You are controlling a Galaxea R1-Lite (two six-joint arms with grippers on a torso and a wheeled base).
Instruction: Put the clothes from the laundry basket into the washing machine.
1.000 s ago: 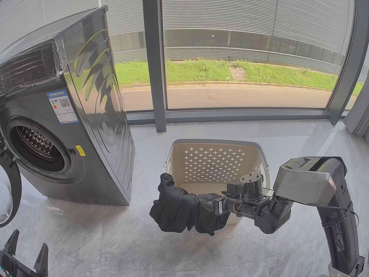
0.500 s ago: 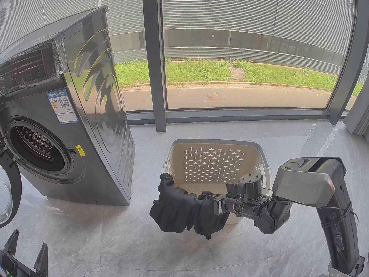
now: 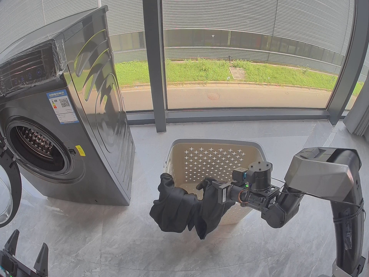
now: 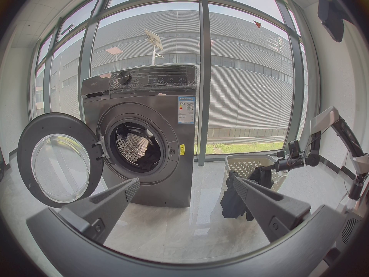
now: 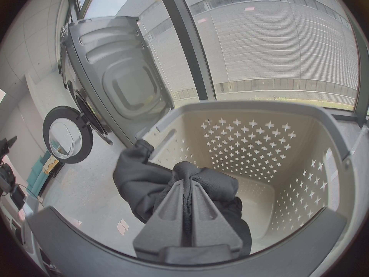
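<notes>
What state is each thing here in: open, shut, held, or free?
door: open.
garment: held, draped over the rim of the basket.
basket: upright.
right gripper: jaws shut on the garment.
left gripper: jaws open, holding nothing.

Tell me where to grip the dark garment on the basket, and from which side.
Probably best: the bunched fold at the top of the garment, where it crosses the basket rim, approached from the basket side. That ridge stands up and looks thick enough to pinch, while the rest hangs limp outside the rim. The right gripper is shut on just that fold.
</notes>
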